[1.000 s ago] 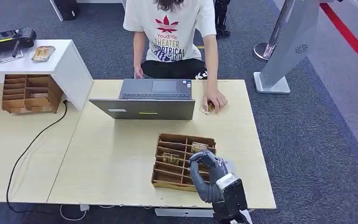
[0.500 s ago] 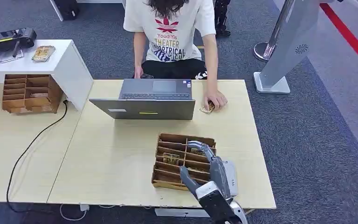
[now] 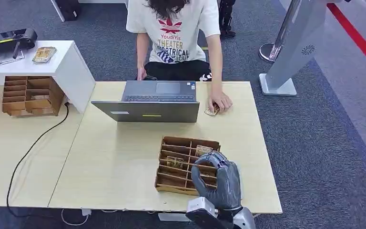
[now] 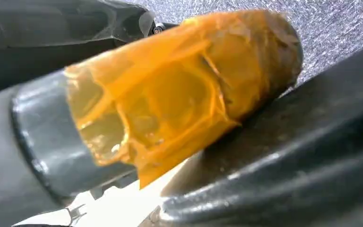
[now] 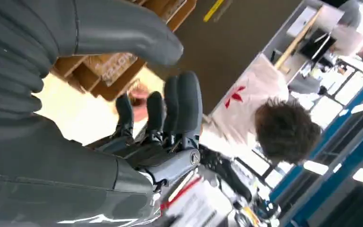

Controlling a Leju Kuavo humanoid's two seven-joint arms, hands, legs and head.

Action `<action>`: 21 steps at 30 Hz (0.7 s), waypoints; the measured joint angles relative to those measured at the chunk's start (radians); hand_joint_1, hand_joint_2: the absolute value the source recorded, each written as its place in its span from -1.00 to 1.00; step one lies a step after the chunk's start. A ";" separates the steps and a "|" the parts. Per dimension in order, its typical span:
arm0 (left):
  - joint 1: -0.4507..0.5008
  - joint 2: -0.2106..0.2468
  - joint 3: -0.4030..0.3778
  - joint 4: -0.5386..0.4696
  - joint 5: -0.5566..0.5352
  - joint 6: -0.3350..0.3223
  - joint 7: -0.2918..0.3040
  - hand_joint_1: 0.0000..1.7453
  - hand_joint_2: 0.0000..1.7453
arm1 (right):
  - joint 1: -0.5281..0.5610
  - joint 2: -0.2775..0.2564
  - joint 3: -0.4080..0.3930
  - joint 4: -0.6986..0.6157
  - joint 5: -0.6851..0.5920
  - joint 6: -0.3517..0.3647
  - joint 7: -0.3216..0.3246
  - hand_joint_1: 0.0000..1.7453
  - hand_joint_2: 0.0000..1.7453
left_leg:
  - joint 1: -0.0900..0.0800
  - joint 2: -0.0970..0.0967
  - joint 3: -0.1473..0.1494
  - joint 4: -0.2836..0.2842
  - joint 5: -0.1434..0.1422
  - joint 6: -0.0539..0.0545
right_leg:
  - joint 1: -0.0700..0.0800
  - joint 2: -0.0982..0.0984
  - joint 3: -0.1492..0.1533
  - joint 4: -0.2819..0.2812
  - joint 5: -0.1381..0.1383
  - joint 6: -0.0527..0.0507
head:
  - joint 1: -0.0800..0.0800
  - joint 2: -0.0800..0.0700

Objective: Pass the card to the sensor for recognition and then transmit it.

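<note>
A wooden compartment box (image 3: 160,164) sits near the front edge of the light table (image 3: 119,162). Two cards lie in it, one in the left column and one in the right column toward the back. My right hand (image 3: 217,179) hovers over the box's right side, back up, fingers (image 5: 182,104) curled toward the thumb (image 5: 123,28) with nothing between them. The right wrist view shows a card (image 5: 116,64) in the box beyond the thumb. In the left wrist view a fingertip wrapped in orange tape (image 4: 179,90) is very close; its hand's pose is unclear.
A person sits at the far side behind a grey laptop (image 3: 147,110), one hand (image 3: 219,101) resting on a card (image 3: 211,112). To the left are a second wooden box (image 3: 28,95), a white cabinet (image 3: 66,71) and a black cable (image 3: 33,148). A grey stand (image 3: 295,47) is on the carpet at right.
My right hand has turned over the box's right side: fingers curled a second ago, stretched forward half a second ago, now back up and curled again. The person's hand stayed on the card.
</note>
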 joint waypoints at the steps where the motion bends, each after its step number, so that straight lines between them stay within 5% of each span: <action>1: 0.000 0.000 0.000 0.000 -0.002 0.000 0.002 -1.00 -1.00 | 0.000 0.000 0.000 0.001 0.027 -0.015 0.010 -0.30 1.00 | 0.000 0.000 0.000 0.000 0.000 0.000 | 0.000 0.000 0.000 0.000 0.000 0.000 | 0.000 0.000; 5: -0.001 0.000 0.000 0.000 -0.006 0.000 0.004 -1.00 -1.00 | 0.000 0.000 0.000 0.008 0.094 -0.051 0.035 -0.32 1.00 | 0.000 0.000 0.000 0.000 0.000 0.000 | 0.000 0.000 0.000 0.000 0.000 0.000 | 0.000 0.000; 8: -0.001 0.000 0.000 0.000 -0.006 -0.001 0.005 -1.00 -1.00 | 0.000 0.000 0.002 0.014 0.143 -0.074 0.055 -0.60 1.00 | 0.000 0.000 0.000 0.000 0.000 0.000 | 0.000 0.000 0.000 0.000 0.000 0.000 | 0.000 0.000; 21: -0.002 -0.002 0.006 0.000 -0.010 -0.001 0.008 -1.00 -1.00 | 0.004 -0.006 0.022 0.055 0.265 -0.121 0.125 -0.44 1.00 | 0.000 0.000 0.000 0.000 0.000 0.000 | 0.000 0.000 0.000 0.000 0.000 0.000 | 0.000 0.000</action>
